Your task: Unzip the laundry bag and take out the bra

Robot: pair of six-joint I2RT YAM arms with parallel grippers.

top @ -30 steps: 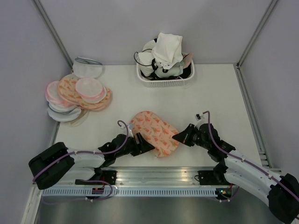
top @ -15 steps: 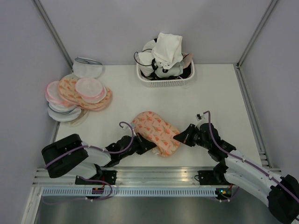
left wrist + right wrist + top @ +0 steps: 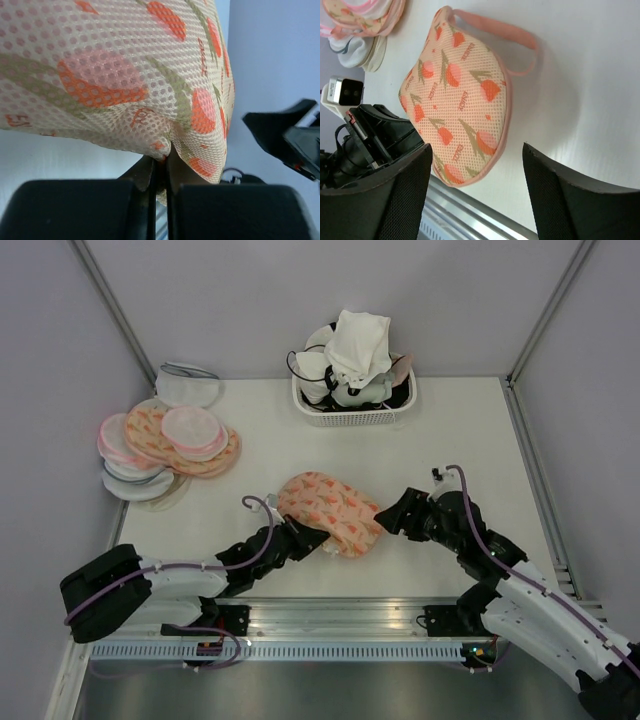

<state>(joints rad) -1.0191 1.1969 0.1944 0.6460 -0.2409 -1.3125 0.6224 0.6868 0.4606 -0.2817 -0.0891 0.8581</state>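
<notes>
The laundry bag (image 3: 330,508), peach mesh with orange tulip print and pink edging, lies zipped near the table's front centre. My left gripper (image 3: 313,540) is shut on its near left edge; in the left wrist view the closed fingers (image 3: 161,167) pinch a fold of the mesh (image 3: 125,75). My right gripper (image 3: 392,519) stands open just off the bag's right end, not touching it. In the right wrist view the bag (image 3: 460,110) and its pink loop (image 3: 520,45) lie ahead of the spread right gripper (image 3: 476,150). The bra is hidden.
A white basket (image 3: 350,412) heaped with white and dark garments stands at the back centre. A pile of similar peach and pink pouches (image 3: 165,445) and a white pouch (image 3: 188,388) lie at the left. A metal rail (image 3: 330,625) runs along the near edge.
My left gripper has shut on the bag's near left edge. My right gripper has let go of the bag's right end, opened and drawn back to the right. The bag has shifted slightly.
</notes>
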